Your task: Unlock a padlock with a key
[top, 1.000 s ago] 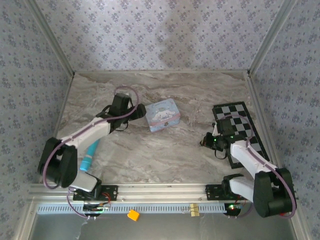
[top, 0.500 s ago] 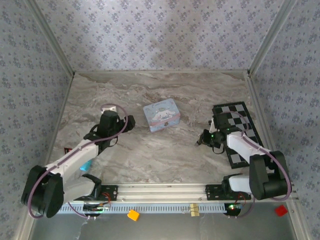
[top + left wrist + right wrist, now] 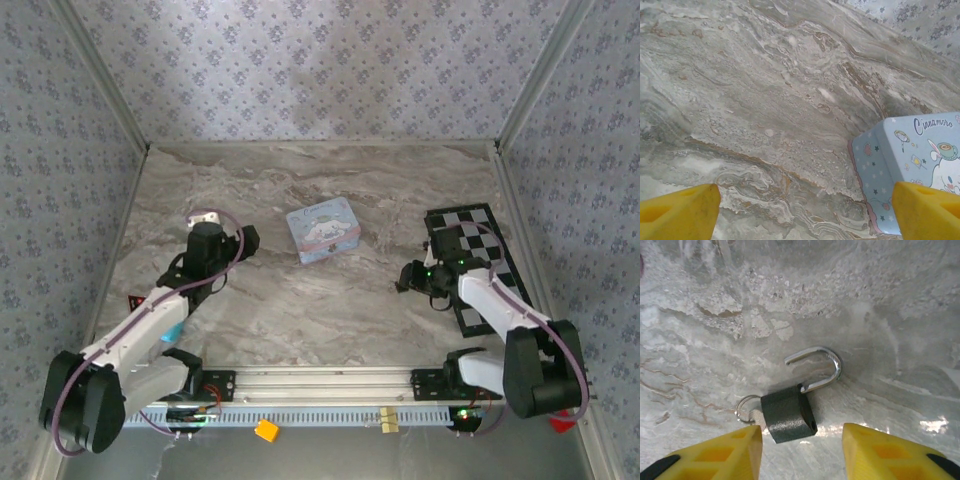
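The padlock (image 3: 787, 412) is a small black block lying on the marble, its silvery shackle (image 3: 826, 367) swung out of the body. A key with a wire ring (image 3: 744, 407) sticks out of its left end. My right gripper (image 3: 801, 440) is open, its yellow fingers (image 3: 730, 452) standing either side of the lock body without touching it; in the top view this gripper (image 3: 408, 277) sits beside the checkered board. My left gripper (image 3: 804, 195) is open and empty over bare marble, left of the pale blue tin (image 3: 920, 165); from above it (image 3: 245, 243) is clear of the tin (image 3: 323, 229).
A black-and-white checkered board (image 3: 480, 250) lies along the right wall behind my right arm. A blue object (image 3: 172, 330) and a small red piece (image 3: 133, 300) lie by the left arm. Patterned walls close three sides.
My right gripper has gone from shut to open, with the padlock now lying free between its fingers. The left arm has drawn back from the tin toward the near left.
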Controlling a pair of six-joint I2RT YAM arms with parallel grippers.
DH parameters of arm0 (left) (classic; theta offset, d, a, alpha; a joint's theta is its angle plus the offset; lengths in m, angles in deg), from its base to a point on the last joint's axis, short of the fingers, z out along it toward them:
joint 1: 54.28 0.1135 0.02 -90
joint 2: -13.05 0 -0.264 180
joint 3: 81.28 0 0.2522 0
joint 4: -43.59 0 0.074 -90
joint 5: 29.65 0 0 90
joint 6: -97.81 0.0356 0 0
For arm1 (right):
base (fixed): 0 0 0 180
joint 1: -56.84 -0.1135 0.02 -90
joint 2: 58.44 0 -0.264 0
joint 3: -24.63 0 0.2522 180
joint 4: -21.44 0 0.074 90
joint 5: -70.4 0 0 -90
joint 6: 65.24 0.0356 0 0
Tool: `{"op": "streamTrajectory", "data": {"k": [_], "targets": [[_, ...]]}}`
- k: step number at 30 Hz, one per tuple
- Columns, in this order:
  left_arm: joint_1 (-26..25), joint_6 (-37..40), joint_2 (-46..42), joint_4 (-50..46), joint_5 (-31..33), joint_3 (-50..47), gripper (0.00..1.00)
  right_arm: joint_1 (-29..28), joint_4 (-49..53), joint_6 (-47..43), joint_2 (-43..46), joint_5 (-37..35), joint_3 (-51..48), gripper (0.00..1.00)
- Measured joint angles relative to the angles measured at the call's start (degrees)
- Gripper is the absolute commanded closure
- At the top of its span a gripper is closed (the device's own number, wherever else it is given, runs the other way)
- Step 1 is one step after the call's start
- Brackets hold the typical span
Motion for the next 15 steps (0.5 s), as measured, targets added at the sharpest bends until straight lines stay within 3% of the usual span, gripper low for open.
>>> {"op": "streamTrajectory", "data": {"k": [4,5,10,13,15], "targets": [[0.28,0.87,-1.57,-1.31,2.16,0.00,0.09,0.00,2.29,-0.07,5.90,-0.70,0.15,0.46],[0.28,1.57,-2.16,-1.38,3.06,0.00,0.01,0.00,2.71,-0.04,7.98,-0.83,0.39,0.43],[0.28,6.84,-3.61,-0.20,10.29,-0.26,0.00,-0.02,2.73,-2.29,16.06,-1.73,4.00,0.35],[0.28,10.29,-3.54,0.44,16.74,-0.26,0.00,-0.24,0.79,-4.24,18.67,-5.09,5.92,0.25],[0.31,13.18,-3.50,2.14,21.09,-0.42,0.00,-0.26,-2.03,-5.44,20.17,-9.31,5.68,0.06]]}}
